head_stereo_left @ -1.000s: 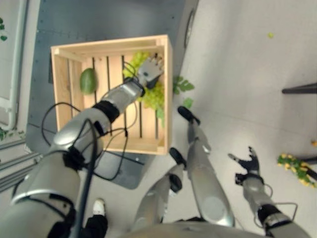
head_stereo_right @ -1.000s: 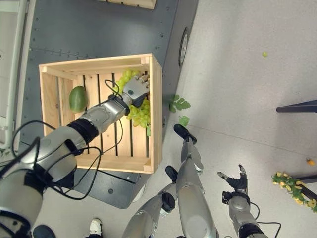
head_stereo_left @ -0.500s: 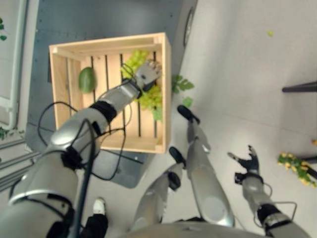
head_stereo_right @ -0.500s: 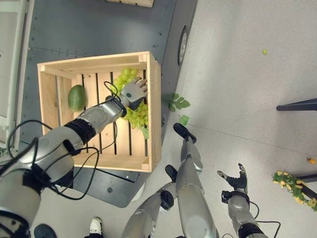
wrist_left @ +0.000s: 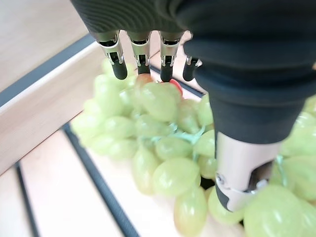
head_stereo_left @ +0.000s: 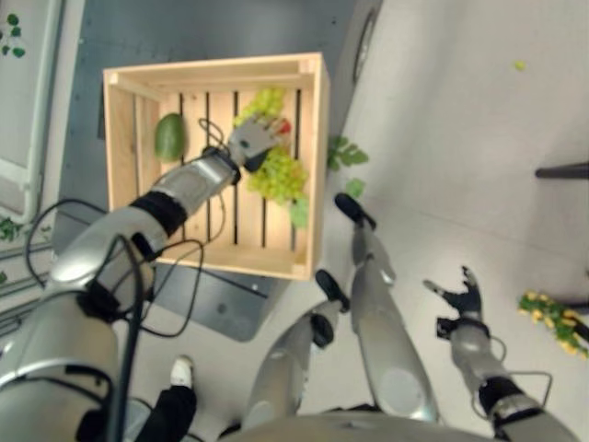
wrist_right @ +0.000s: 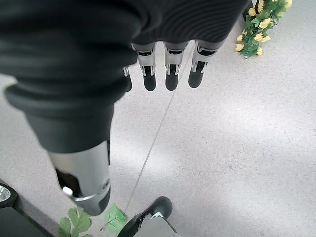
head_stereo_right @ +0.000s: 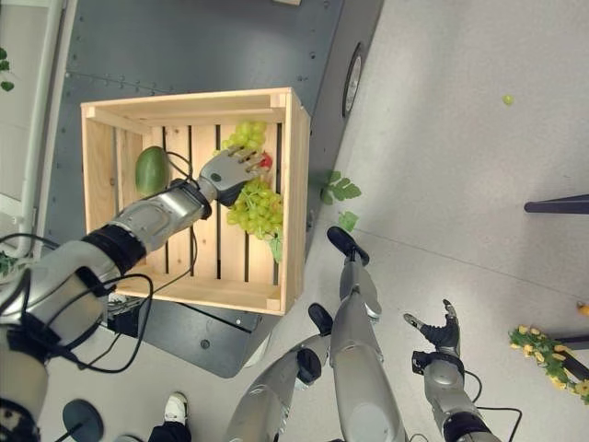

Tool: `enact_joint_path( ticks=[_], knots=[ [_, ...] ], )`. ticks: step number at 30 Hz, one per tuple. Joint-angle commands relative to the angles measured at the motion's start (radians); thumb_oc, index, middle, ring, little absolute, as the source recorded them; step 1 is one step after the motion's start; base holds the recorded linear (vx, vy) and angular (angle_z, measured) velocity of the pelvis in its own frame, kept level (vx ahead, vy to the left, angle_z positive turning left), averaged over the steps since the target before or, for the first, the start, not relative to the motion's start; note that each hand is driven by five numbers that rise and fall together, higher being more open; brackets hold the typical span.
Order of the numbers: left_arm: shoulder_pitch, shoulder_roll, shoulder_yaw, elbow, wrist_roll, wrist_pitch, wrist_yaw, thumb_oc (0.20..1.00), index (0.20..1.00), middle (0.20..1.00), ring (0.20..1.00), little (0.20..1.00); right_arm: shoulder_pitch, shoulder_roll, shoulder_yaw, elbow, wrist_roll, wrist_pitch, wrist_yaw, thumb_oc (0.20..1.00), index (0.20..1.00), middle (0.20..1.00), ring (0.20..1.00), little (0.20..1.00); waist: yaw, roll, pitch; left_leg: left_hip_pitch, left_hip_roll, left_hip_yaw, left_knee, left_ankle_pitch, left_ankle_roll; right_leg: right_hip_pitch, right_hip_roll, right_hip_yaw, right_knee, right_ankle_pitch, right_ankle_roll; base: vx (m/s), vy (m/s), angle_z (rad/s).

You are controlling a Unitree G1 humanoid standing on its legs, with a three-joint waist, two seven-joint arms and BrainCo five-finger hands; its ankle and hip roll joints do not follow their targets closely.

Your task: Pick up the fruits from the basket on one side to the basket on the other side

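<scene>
- Green grapes [head_stereo_right: 253,204]: two bunches lying on the slatted floor of the wooden crate [head_stereo_right: 293,184], near its right wall; a small red fruit [head_stereo_right: 266,162] sits between them.
- Green mango [head_stereo_right: 151,169]: in the same crate, well apart from the grapes, near the left wall.
- Left hand [head_stereo_right: 227,169]: over the grapes, fingers [wrist_left: 118,69] straight and spread, thumb apart, clasping nothing.
- Right hand [head_stereo_right: 443,335]: above the grey floor [head_stereo_right: 442,138], fingers extended, empty; yellow flowers [head_stereo_right: 543,348] lie nearby.
</scene>
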State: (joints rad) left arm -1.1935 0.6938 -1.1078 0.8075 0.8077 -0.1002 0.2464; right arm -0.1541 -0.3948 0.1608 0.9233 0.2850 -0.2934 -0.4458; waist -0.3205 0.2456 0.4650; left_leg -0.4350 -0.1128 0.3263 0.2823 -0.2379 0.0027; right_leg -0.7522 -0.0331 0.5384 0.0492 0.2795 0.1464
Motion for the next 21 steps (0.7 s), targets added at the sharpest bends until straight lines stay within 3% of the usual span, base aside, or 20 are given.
enact_joint_path(
  ticks=[1, 10, 21],
  knots=[
    [0.003, 0.12, 0.095, -0.08, -0.035, 0.004, -0.011, 1.0, 1.0, 1.0, 1.0, 1.0, 0.014, -0.049, -0.02, -0.042, -0.015, -0.004, -0.017, 1.0, 1.0, 1.0, 1.0, 1.0, -0.042, 0.042, 0.05, -0.135, 0.058, -0.046, 0.091, 0.051, -0.044, 0.135, -0.005, -0.068, -0.037, -0.106, 0.02, 0.0, 0.0, 0.0],
    [0.001, 0.108, 0.088, -0.06, -0.01, 0.003, -0.014, 1.0, 1.0, 1.0, 1.0, 1.0, 0.014, -0.051, -0.021, -0.042, -0.021, -0.003, -0.012, 1.0, 1.0, 1.0, 1.0, 1.0, -0.042, 0.045, 0.045, -0.13, 0.058, -0.047, 0.083, 0.053, -0.043, 0.14, -0.004, -0.068, -0.04, -0.108, 0.019, 0.0, 0.0, 0.0],
    [-0.029, -0.007, 0.068, 0.082, 0.039, 0.033, 0.01, 1.0, 1.0, 1.0, 1.0, 1.0, 0.007, -0.051, -0.004, -0.04, -0.016, -0.012, -0.018, 1.0, 1.0, 1.0, 1.0, 1.0, -0.057, 0.037, 0.053, -0.131, 0.06, -0.038, 0.08, 0.054, -0.045, 0.132, 0.0, -0.065, -0.034, -0.107, 0.02, 0.0, 0.0, 0.0]
  ],
)
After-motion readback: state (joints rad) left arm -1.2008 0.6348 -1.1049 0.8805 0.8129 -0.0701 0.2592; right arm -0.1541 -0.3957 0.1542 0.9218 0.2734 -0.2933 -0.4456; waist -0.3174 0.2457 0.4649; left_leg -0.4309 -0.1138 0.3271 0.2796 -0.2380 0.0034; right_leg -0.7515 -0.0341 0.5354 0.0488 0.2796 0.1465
